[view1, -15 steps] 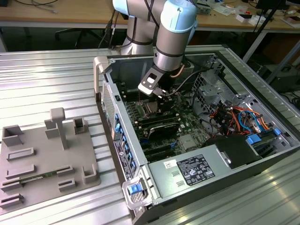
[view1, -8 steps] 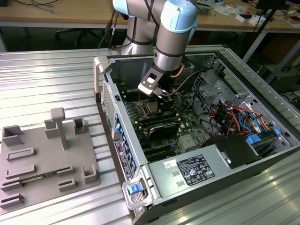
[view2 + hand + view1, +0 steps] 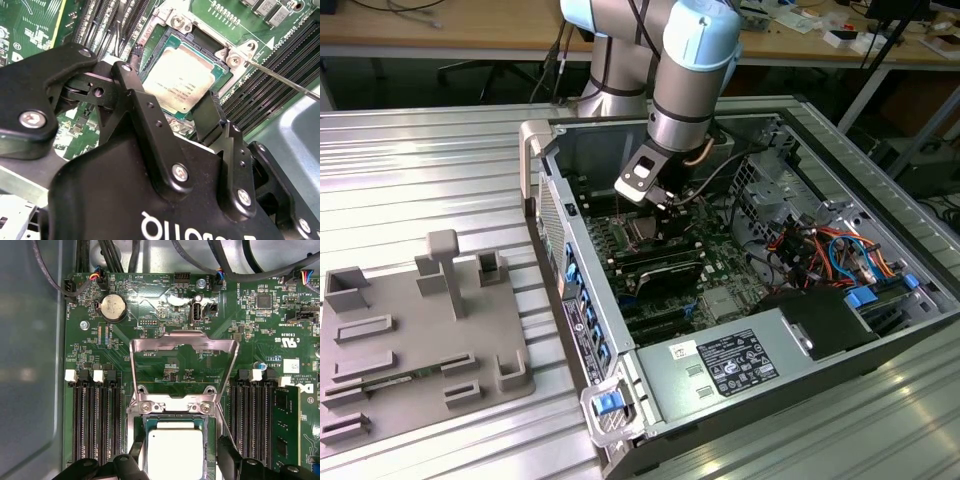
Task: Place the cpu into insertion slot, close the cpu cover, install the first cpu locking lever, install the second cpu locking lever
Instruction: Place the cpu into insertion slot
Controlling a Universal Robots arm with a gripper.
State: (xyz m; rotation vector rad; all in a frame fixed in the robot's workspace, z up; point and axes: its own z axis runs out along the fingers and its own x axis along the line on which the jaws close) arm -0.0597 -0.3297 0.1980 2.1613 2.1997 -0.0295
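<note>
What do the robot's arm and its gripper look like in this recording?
The arm is built of silver-grey metal tubes with rounded light-blue joint caps. A small white-and-black box sits at the wrist, beside a copper-coloured cable and thin black cables. The gripper is matte black, with hinged link fingers, silver screw heads and white lettering on its body.

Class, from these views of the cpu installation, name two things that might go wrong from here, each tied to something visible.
1. The open end effector straddles the cpu lying in the insertion slot; withdrawing crooked might drag the chip askew.
2. The cpu cover stands open and the locking lever is unlatched, so nothing clamps the cpu; a bump may shift it.
</note>
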